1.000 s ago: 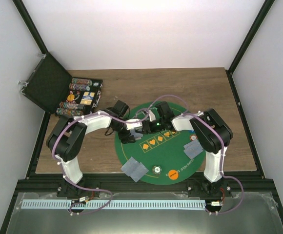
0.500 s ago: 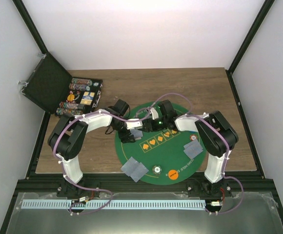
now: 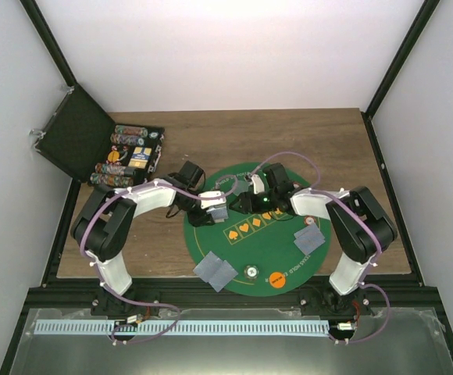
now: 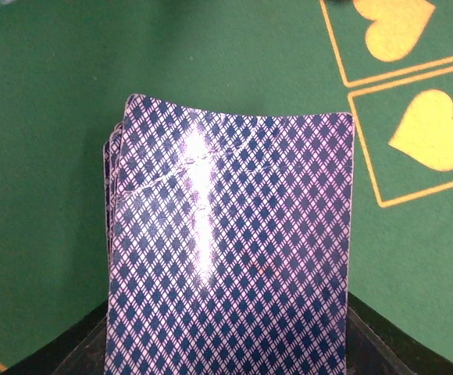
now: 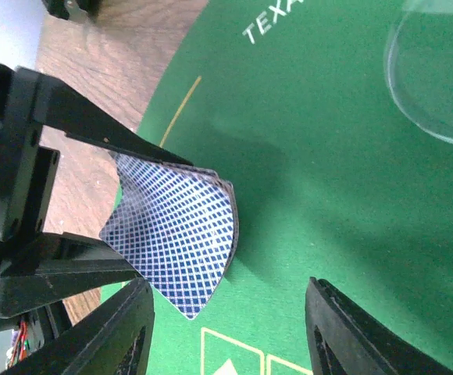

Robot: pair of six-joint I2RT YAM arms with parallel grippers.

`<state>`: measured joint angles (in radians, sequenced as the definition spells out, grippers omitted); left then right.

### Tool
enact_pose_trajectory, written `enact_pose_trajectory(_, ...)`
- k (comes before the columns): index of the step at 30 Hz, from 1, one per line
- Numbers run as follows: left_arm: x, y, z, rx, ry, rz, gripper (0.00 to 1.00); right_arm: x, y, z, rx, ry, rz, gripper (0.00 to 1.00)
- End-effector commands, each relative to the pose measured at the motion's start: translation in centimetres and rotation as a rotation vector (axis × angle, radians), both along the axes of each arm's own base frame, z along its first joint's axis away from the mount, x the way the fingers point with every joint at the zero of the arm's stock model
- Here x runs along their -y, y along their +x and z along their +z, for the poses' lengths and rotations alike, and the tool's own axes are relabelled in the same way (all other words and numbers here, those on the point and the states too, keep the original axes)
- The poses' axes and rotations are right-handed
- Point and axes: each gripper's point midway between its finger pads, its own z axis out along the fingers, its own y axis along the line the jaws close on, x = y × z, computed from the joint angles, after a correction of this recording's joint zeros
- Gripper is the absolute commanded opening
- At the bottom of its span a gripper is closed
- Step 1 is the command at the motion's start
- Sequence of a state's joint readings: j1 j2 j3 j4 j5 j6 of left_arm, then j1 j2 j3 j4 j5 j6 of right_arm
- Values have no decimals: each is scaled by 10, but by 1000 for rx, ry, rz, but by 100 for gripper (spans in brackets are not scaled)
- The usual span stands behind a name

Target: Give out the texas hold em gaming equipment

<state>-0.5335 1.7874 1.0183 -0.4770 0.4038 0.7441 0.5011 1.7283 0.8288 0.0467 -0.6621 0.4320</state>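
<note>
The fingers of the left gripper (image 3: 212, 209) are almost wholly hidden in the left wrist view behind the cards (image 4: 226, 250), whose lower edge is cut off by the frame. No card face is shown, and the number of cards cannot be told. In the right wrist view the cards, blue-patterned backs outward, are seen bowed and clamped between the left jaws, above the green mat (image 3: 234, 254) near its far-left edge. The right gripper (image 5: 228, 291) is placed just beside them, jaws apart, with nothing gripped.

A grey card pile (image 3: 215, 271) is noted at the mat's near-left edge and a second pile (image 3: 311, 237) at its right edge. A pale token (image 3: 251, 272) and an orange token (image 3: 277, 279) lie at the near edge. A clear token (image 5: 437, 78) is partly cut off. An open case (image 3: 74, 134) with chips (image 3: 125, 141) stands at the far-left corner of the table (image 3: 344, 148).
</note>
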Motion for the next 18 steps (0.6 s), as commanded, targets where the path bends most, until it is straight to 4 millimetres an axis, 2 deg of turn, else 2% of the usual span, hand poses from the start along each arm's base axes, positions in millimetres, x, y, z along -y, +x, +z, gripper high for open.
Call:
enact_pose_trajectory(1, -8, -15, 4, -15, 31, -11, 59, -2, 3, 26, 47, 55, 4, 56)
enact_pose_trajectory(7, -8, -10, 35, 15, 32, -33, 59, -18, 4, 52, 53, 181, 58, 61)
enact_pose_trajectory(14, -8, -12, 63, 44, 17, -45, 58, -31, 17, 64, 37, 238, 70, 67)
enact_pose_trajectory(18, -7, -8, 74, 68, 8, -38, 57, -36, 17, 68, 22, 282, 87, 74)
